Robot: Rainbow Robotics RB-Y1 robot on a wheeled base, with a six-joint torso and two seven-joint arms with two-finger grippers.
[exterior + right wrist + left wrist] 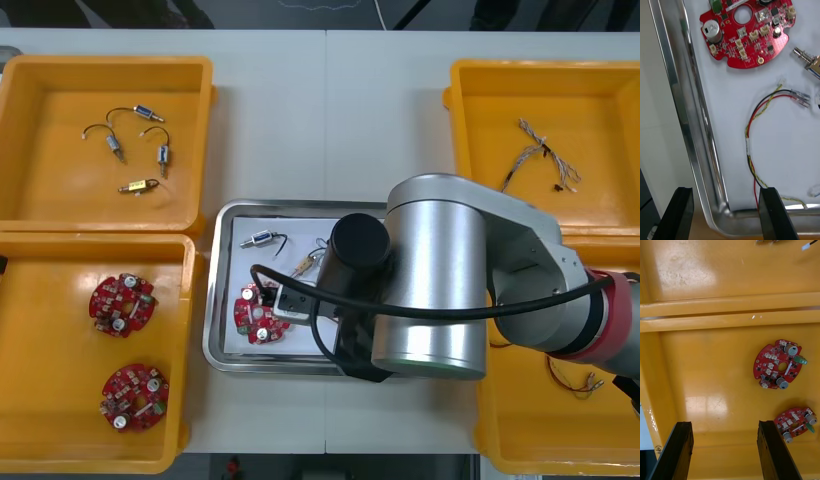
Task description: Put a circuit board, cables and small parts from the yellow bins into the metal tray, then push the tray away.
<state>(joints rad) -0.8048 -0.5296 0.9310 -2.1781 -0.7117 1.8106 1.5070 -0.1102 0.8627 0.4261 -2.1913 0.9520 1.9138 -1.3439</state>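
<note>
1. The right pincer (727, 215) is wide open with nothing in it, sitting low at a corner of the metal tray (696, 131). One finger (679, 213) is outside the rim, over the table (658, 93). The other finger (775, 213) is at the rim, right by one end of the red and yellow cable (752, 150).
2. That cable lies loose on the tray's white inside, curving toward a round red circuit board (748, 33). A small metal part (807, 60) lies just beside the board.
3. The left pincer (726, 452) is wide open too, also empty. It hangs over a yellow bin (696, 371) where a spare board (778, 363) lies flat and a second spare board (795, 423) lies tilted, near each other.
4. In the front view the right arm (450, 280) covers the tray's right half.
5. The far left bin (105, 62) has four loose metal parts (140, 150), and the far right bin (545, 68) has a thin twisted cable (540, 155).
</note>
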